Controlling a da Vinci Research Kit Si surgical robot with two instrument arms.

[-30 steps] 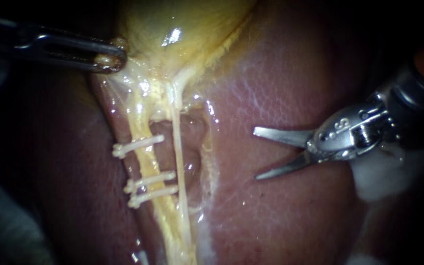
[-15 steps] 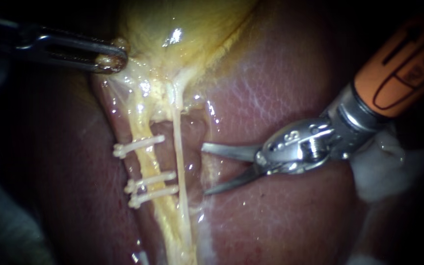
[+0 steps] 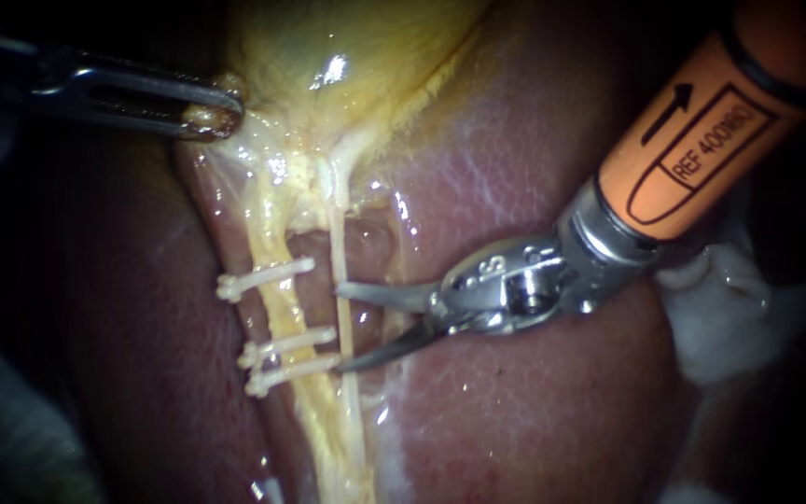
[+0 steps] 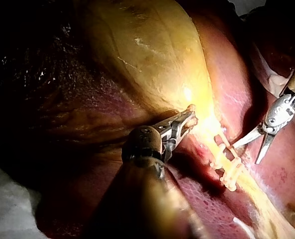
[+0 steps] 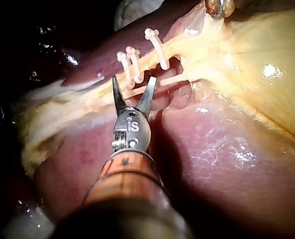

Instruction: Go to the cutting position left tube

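The right instrument (image 3: 340, 329) is slanted toward the clipped left tube (image 3: 280, 313), jaws spread and empty; the gallbladder (image 3: 347, 47) is clamped by the left instrument (image 3: 212, 117).

Surgical lab setup, ex-vivo organ work, no body around it. Landmark was the yellow left tube (image 3: 280, 313), w/ three white clips (image 3: 263, 278) across it. Pale yellow gallbladder (image 3: 347, 56) lay above the tube, red-brown liver (image 3: 534, 411) on both sides of it. Slender metal left instrument (image 3: 209, 114) came in upper left of the tube, orange-sleeved right instrument (image 3: 340, 329) from its right. White gauze-like wad (image 3: 729, 317) lay further right.
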